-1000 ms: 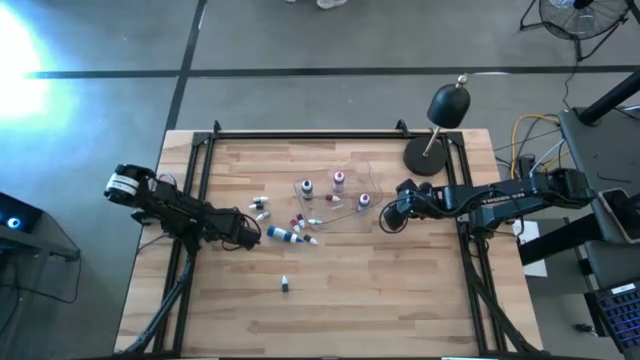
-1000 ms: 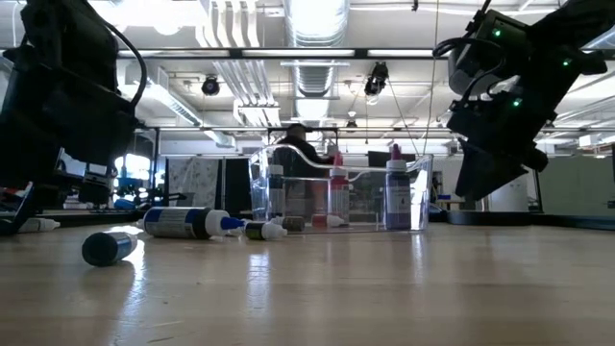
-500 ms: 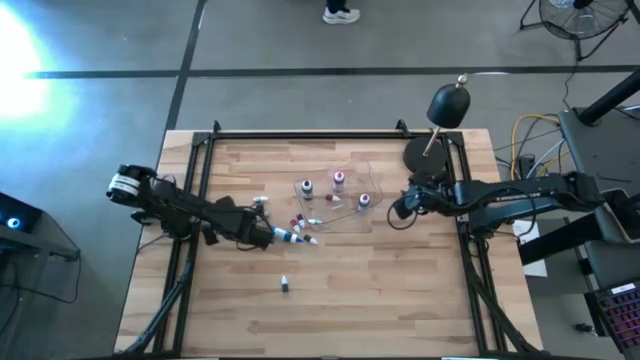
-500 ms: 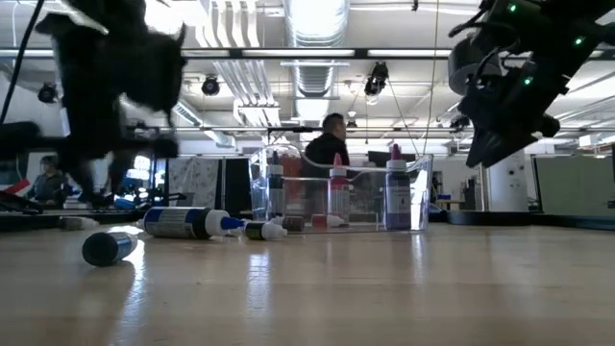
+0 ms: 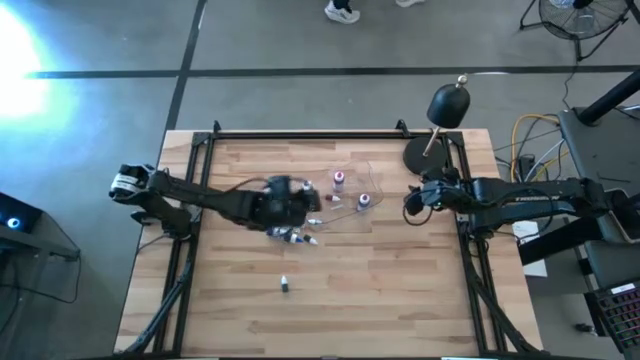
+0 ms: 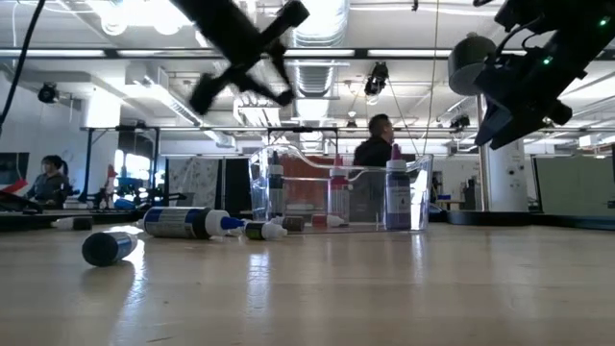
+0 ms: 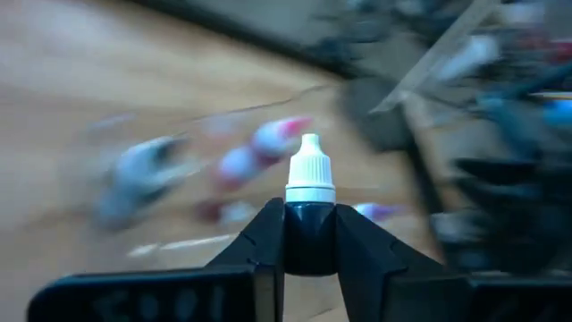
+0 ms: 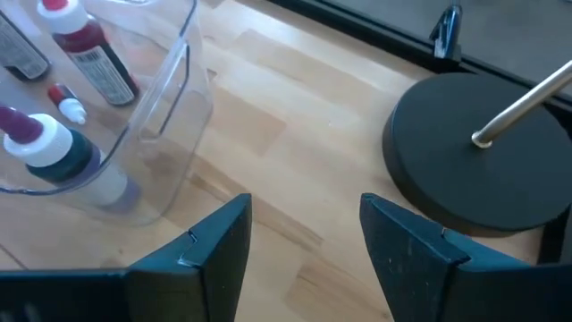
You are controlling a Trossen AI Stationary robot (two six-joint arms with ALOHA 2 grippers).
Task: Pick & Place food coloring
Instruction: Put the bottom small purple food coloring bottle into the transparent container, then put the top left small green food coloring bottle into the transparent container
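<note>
left jaws (image 7: 309, 234) pinch a dark bottle (image 7: 309, 224) with a white cap, above the clear tray (image 5: 352, 195). grip is low on the body, so it may tip or miss the tray on release. right jaws (image 8: 304, 241) half open, empty, near the lamp base (image 8: 478, 165).

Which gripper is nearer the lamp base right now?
Right. The right gripper hangs open just beside the lamp base; the left gripper, gripping a white-capped bottle, is across the clear tray.
</note>
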